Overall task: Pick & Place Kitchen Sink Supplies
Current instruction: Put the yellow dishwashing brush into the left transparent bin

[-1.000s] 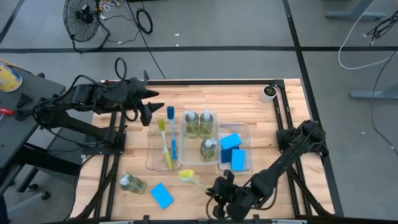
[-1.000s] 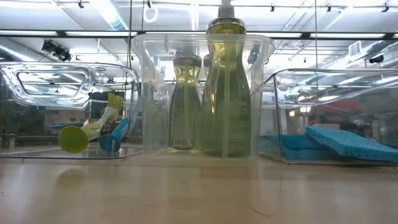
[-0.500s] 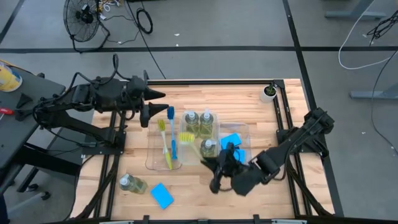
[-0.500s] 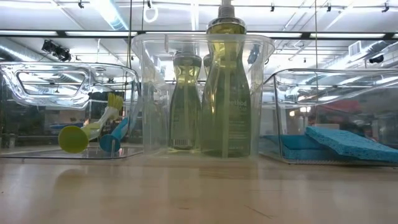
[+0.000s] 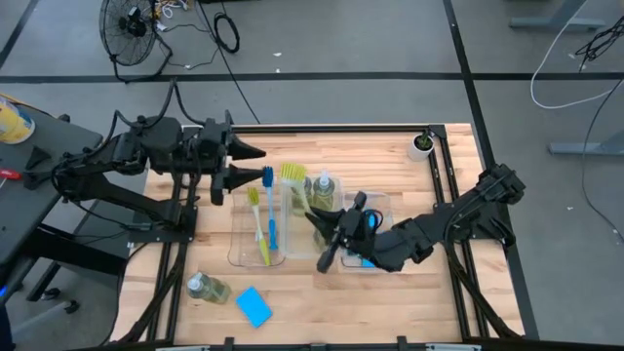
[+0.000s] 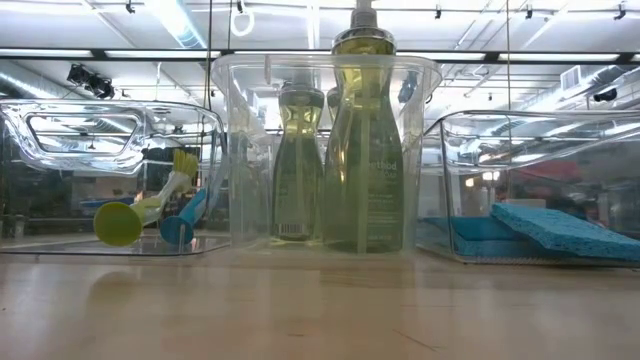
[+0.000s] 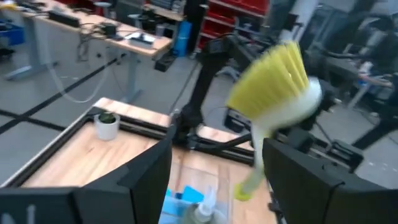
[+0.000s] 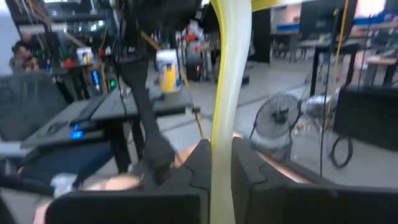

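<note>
My right gripper (image 5: 320,222) is shut on a yellow-green dish brush (image 5: 295,180) and holds it over the middle tray (image 5: 314,261), where soap bottles (image 5: 324,187) stand. The brush's head (image 7: 273,71) shows close in front of my open left gripper (image 5: 249,163), which hovers at the far left. The left tray (image 5: 240,255) holds a blue brush (image 5: 270,210) and a yellow-green one (image 5: 259,234). Blue sponges (image 5: 363,219) lie in the right tray. A loose soap bottle (image 5: 208,288) lies on its side near the front left, with a blue sponge (image 5: 253,305) flat beside it. My right gripper pinches the brush's handle (image 8: 219,140) between its two fingers, well away from the head. The fingers come about level from the table's right. The handle runs on past the fingertips toward the far left, and the brush is lifted clear above the trays.
A small white cup (image 5: 421,144) stands at the far right corner. The three clear trays sit side by side mid-table, as the low view shows with the bottle tray (image 6: 325,150) in the middle. Bare wood lies along the near edge and at the far middle.
My right gripper has risen from the near edge and gone toward the far left, tipping up to level. The brush has come off the table with it and now hangs over the middle tray. My left gripper has tipped upward at the far left.
</note>
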